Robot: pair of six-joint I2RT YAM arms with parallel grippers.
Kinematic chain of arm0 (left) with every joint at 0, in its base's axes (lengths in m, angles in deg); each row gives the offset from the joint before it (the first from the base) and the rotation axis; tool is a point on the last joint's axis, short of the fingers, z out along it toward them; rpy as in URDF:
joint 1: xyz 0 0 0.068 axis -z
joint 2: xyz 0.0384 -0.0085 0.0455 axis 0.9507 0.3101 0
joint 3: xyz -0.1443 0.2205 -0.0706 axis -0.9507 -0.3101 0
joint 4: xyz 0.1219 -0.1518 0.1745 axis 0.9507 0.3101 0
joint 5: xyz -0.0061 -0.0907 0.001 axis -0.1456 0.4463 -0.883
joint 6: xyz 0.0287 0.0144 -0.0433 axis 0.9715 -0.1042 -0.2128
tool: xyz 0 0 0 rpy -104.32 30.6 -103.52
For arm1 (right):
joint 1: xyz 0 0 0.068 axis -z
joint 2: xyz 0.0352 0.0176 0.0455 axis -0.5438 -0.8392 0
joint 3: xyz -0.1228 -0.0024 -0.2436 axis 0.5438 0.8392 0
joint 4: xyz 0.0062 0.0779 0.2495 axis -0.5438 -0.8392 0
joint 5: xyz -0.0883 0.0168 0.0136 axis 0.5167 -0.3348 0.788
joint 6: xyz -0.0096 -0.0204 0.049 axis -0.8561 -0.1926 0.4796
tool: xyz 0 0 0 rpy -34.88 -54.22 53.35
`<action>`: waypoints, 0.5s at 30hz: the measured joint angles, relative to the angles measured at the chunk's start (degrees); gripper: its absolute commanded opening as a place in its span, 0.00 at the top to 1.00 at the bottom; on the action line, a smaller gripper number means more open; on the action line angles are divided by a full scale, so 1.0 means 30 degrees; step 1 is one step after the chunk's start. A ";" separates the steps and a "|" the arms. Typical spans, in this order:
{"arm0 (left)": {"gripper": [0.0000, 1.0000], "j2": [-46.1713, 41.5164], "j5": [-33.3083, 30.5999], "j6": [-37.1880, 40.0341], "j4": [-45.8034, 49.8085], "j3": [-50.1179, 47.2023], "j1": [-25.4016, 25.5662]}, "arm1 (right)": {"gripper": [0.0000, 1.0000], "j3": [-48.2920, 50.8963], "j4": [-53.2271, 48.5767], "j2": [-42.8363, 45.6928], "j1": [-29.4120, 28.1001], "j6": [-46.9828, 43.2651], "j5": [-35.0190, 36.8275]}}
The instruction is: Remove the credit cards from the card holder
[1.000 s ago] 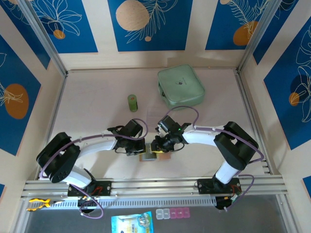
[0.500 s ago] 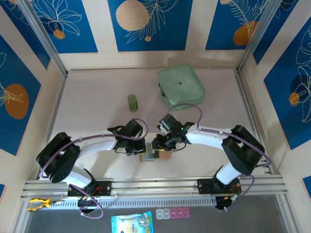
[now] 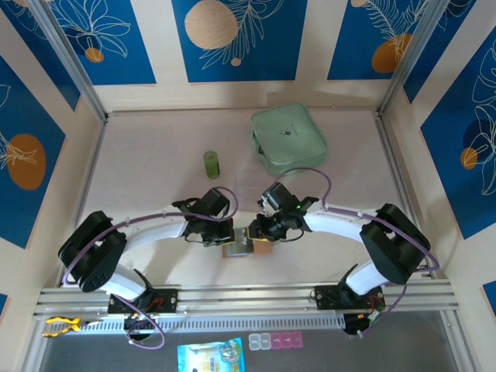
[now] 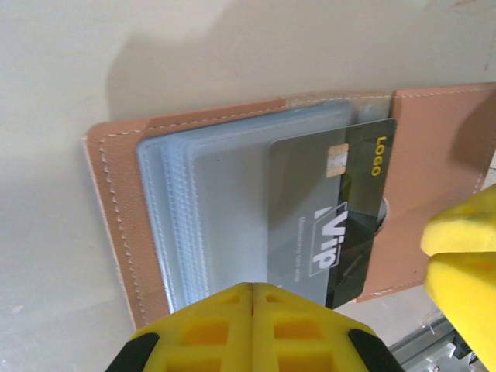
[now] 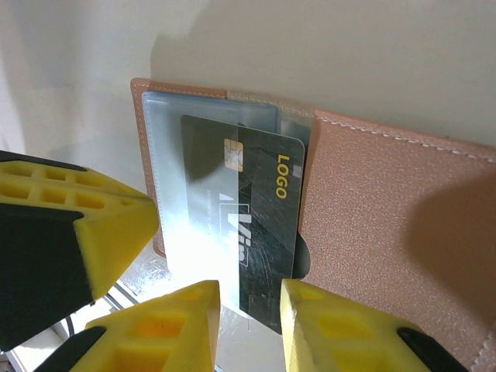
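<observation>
Looking down from above, we see a small pinkish-tan leather-like bifold card holder (image 3: 264, 249) lying open on the pale table (image 3: 155, 155). It sits near the front edge, between the two arms. The left gripper (image 3: 225, 236) and right gripper (image 3: 252, 231) meet over it.

At the left wrist, the left gripper (image 4: 253, 289) is fully closed with nothing between its fingers. Its tip sits at the edge of the grey-blue clear plastic sleeves (image 4: 209, 209). A dark credit card with gold LOGO lettering (image 4: 325, 225) sticks partway out of a sleeve.

At the right wrist, the right gripper (image 5: 249, 302) has its fingers slightly apart over the card's free end and clamps nothing.

We judge that the flat card could slip from a pinch. The fingers could also catch a sleeve and drag the holder along, if nothing pins it down.

The table looks smooth. A mint-green zip case (image 3: 288, 138) and a small green cylinder (image 3: 211, 163) sit farther back. Behind them are blue wall panels with white leaf drawings (image 3: 232, 39).
</observation>
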 measured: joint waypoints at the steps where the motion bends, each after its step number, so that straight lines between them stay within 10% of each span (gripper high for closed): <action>1: 1.00 0.0007 0.0007 -0.0007 -0.0007 0.0036 0.0051 | 0.71 0.0007 0.0073 -0.0044 0.0007 0.0007 -0.0036; 15: 1.00 0.0860 0.0146 -0.0007 -0.0692 0.0051 0.0379 | 0.75 0.0488 0.1093 -0.1180 0.0342 0.0189 -0.0517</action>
